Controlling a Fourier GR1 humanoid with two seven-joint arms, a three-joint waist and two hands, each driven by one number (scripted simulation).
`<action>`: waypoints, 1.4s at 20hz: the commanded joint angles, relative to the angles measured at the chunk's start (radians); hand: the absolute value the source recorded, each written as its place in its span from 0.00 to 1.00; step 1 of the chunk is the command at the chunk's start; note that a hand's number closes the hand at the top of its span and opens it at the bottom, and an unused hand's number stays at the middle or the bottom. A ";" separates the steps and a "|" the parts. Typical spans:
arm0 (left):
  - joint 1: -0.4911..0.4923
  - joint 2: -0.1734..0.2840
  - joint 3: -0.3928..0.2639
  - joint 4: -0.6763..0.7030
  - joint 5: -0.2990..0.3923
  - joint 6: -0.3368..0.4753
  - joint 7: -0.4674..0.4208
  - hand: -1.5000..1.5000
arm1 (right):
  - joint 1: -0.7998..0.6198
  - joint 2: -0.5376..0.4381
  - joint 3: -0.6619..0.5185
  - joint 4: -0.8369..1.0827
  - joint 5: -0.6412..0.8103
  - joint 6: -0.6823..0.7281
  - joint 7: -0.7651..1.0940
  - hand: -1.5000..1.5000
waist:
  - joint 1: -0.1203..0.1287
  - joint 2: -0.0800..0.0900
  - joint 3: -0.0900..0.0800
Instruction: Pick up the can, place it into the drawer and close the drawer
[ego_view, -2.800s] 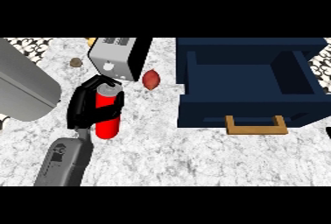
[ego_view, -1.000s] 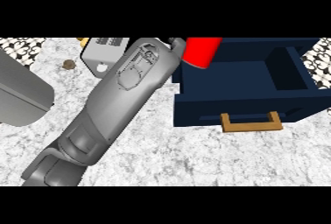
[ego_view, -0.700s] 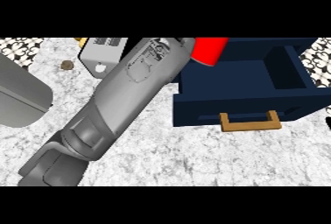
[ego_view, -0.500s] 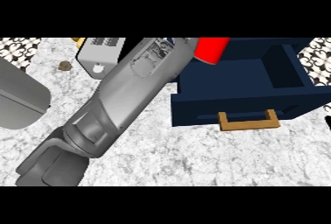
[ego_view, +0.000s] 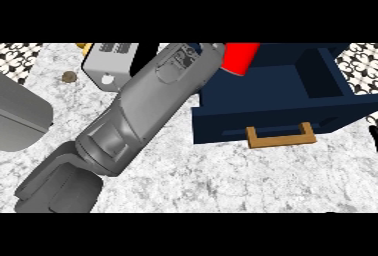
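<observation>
The red can hangs at the top of the head view, over the back left corner of the open dark blue drawer. My left forearm reaches diagonally up to it. The wrist covers the can's left side, and the left hand lies behind the wrist and the picture's top edge. The can stays at the wrist's end, so it is held. The drawer's brown handle faces me. A black sliver of my right hand shows at the right edge.
A grey toaster-like box stands at the back left, with a small brown object beside it. A large grey rounded object fills the left edge. The marbled counter spreads in front of the drawer.
The left arm has kept the can almost still over the open drawer. The drawer has stayed open.
</observation>
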 joint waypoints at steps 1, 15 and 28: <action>0.000 0.000 -0.044 0.037 0.040 0.026 -0.032 1.00 | -0.067 0.005 0.033 -0.001 0.041 -0.038 0.044 0.00 | -0.007 0.004 0.000; 0.069 0.000 -0.184 0.099 0.076 0.072 -0.134 1.00 | -0.083 0.007 0.027 0.073 0.047 -0.029 -0.010 0.00 | -0.038 0.014 0.001; 0.079 0.000 -0.198 0.122 0.142 0.178 -0.158 0.00 | -0.090 -0.015 0.033 0.013 0.028 -0.016 0.033 0.00 | -0.054 0.014 0.000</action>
